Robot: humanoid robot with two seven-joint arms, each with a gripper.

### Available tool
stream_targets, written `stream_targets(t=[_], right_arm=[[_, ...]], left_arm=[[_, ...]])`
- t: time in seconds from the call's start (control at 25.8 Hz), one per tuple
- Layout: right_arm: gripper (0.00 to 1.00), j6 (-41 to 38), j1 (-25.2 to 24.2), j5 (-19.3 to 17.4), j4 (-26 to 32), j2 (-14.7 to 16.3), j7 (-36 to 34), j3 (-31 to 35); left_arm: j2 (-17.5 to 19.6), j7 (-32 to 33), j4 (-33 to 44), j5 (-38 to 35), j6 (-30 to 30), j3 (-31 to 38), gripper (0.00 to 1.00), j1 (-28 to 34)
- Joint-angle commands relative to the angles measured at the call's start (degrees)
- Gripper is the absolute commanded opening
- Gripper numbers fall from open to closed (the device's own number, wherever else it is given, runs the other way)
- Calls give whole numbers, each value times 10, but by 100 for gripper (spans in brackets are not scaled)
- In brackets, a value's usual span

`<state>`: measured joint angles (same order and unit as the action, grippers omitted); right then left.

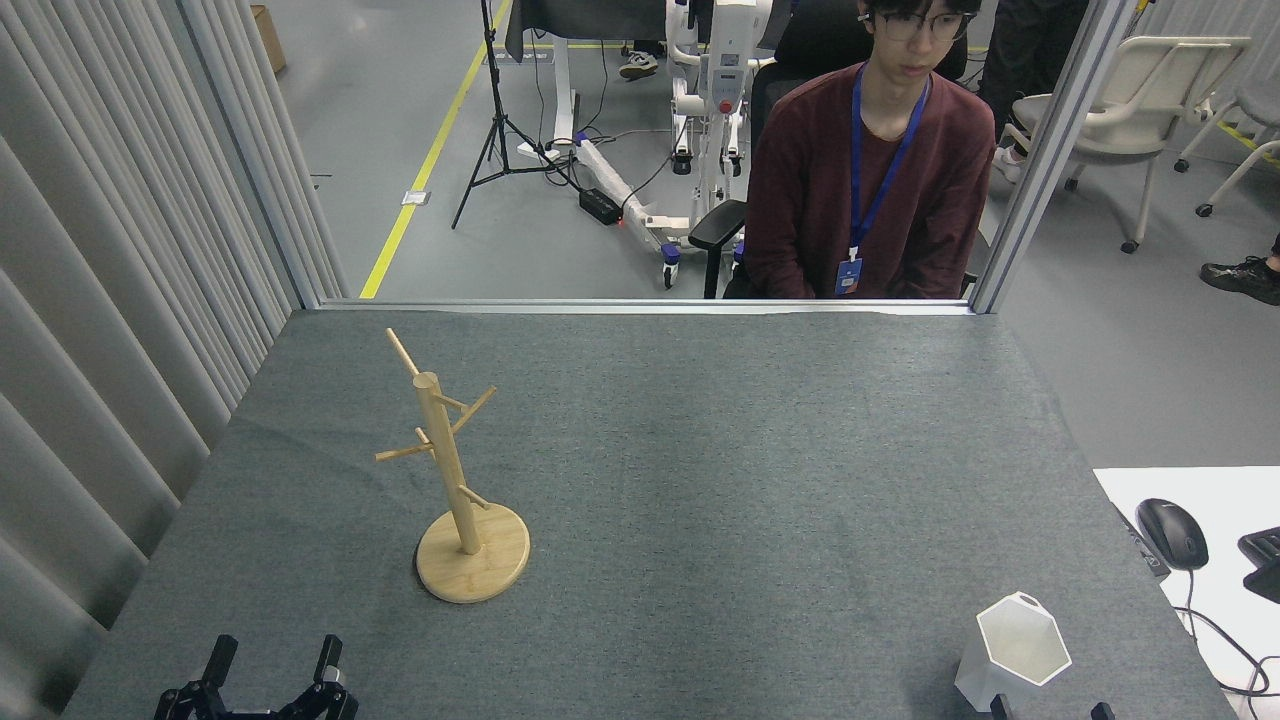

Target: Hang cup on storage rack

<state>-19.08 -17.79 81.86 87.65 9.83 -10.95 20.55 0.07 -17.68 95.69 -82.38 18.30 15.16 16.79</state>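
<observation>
The white faceted cup (1012,650) stands upright near the table's front right corner, its hexagonal rim facing up and its small tab handle at the far side. The bamboo storage rack (447,470) stands on its round base (472,567) at the left of the table, with nothing on its thin pegs. My left gripper (273,668) is at the bottom left edge, open and holding nothing, in front of the rack. Only two dark fingertips of my right gripper (1048,709) show at the bottom edge. They are set wide apart, just in front of the cup's foot.
A person in a dark red sweater (870,170) sits behind the table's far edge. Pleated curtains (110,300) line the left side. A metal post (1040,160) stands at the far right corner. A mouse (1172,533) lies on a white desk to the right.
</observation>
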Motion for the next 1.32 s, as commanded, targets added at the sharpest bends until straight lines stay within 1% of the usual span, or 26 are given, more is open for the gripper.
stream_targets(t=[0.0,0.12,0.43,0.58,0.85,1.08,1.16,1.28], right_arm=[[99,0,21,4,-23,8,-1,-2],[99,-1,34,4,-34,9,-1,-2],[99,-3,38,6,-34,8,-1,-7],[99,-3,50,16,-35,8,-1,-13],[99,-3,50,16,-37,10,-1,-14],[99,-3,69,16,-62,13,-2,-19],[99,-3,75,16,-67,21,-2,-20],[99,-4,82,16,-81,24,-2,-20]], left_arm=[[0,-3,1,0,0,0,100,0],[0,-3,0,0,0,0,100,0],[0,-11,1,-1,1,3,100,0],[1,-12,1,0,2,4,100,1],[3,-19,-1,0,3,4,100,3],[4,-19,1,0,3,5,100,4],[4,-19,2,0,4,5,100,8],[5,-19,3,0,4,5,100,10]])
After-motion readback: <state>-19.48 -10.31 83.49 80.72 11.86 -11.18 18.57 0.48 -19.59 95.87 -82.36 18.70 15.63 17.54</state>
